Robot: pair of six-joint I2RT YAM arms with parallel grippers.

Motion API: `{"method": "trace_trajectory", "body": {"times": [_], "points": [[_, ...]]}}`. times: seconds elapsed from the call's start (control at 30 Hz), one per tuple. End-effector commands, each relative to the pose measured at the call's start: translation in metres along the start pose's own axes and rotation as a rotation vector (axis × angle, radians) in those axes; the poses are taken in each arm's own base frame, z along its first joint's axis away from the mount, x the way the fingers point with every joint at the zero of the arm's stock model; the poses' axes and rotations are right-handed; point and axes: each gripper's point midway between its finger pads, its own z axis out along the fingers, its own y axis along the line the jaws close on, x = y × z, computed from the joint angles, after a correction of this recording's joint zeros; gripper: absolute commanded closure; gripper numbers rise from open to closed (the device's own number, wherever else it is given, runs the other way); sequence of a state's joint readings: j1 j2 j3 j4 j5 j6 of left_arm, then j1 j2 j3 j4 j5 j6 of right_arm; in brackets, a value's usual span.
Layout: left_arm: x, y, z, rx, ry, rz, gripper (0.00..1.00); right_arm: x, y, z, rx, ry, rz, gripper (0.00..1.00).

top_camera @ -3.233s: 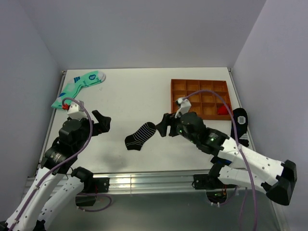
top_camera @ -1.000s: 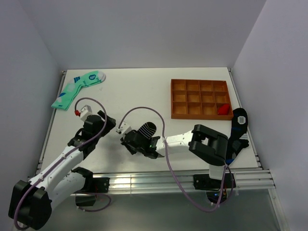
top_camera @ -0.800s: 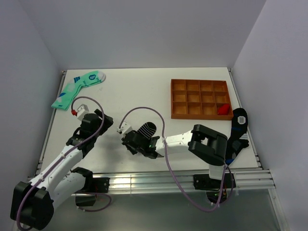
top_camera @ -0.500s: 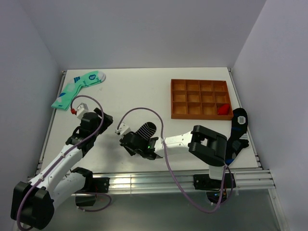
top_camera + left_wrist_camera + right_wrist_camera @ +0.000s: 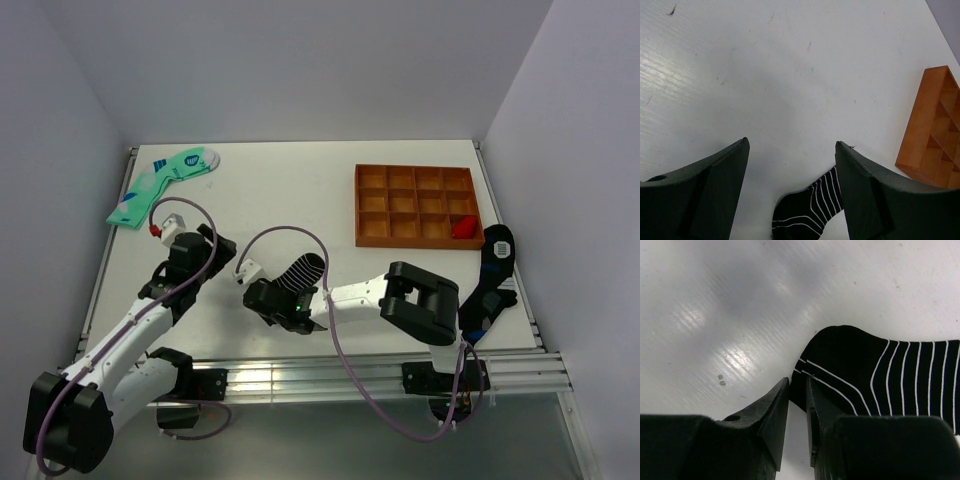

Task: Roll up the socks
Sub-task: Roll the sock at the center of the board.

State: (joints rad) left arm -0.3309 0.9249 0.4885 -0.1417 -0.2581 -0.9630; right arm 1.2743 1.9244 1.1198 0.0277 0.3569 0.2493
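From above, a black striped sock (image 5: 303,270) lies near the middle of the white table (image 5: 290,190), running from 1 o'clock down to 7 o'clock. Its near end is hidden under the right gripper (image 5: 272,298), whose arm reaches in from 4 o'clock. The left gripper (image 5: 218,248) sits at the sock's 9 o'clock, near it but apart, with its jaws spread. A mint-green sock (image 5: 165,180) lies at the table's 10 o'clock corner. An orange compartment tray (image 5: 418,190) stands at 2 o'clock, with a small red thing (image 5: 462,229) in its near right compartment. A second black sock (image 5: 499,245) lies at the 3 o'clock edge.

In the left wrist view, the left gripper (image 5: 792,145) has its fingers (image 5: 715,195) wide apart over bare table (image 5: 765,75), gripping nothing. The black striped sock (image 5: 807,212) shows at 6 o'clock between them, and the tray (image 5: 932,135) is at 3 o'clock.

In the right wrist view, the right gripper (image 5: 797,381) has its fingers (image 5: 767,425) drawn almost together, with only a narrow slit left. The rounded end of the black striped sock (image 5: 880,375) reaches into that slit and the rest stretches away to 3 o'clock, flat on the table (image 5: 715,300). Whether the fingers actually pinch the fabric cannot be told.
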Motion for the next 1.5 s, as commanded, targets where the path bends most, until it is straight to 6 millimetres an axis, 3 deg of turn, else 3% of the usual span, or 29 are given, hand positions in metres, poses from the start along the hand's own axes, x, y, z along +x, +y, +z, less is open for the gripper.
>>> {"method": "trace_trajectory", "body": {"times": [0.0, 0.47, 0.93, 1.47], "points": [[-0.012, -0.017, -0.001, 0.052, -0.027, -0.005, 0.25, -0.015, -0.005, -0.003, 0.056, -0.035, 0.011, 0.72], [-0.007, -0.018, 0.004, 0.06, -0.005, 0.002, 0.25, -0.011, -0.003, -0.006, 0.069, -0.024, -0.013, 0.65], [-0.003, -0.019, 0.006, 0.069, 0.006, 0.004, 0.25, -0.035, -0.003, -0.026, 0.08, -0.086, -0.013, 0.64], [-0.005, -0.023, 0.007, 0.08, 0.005, 0.009, 0.26, -0.025, -0.001, -0.015, 0.091, -0.056, -0.021, 0.59]]}}
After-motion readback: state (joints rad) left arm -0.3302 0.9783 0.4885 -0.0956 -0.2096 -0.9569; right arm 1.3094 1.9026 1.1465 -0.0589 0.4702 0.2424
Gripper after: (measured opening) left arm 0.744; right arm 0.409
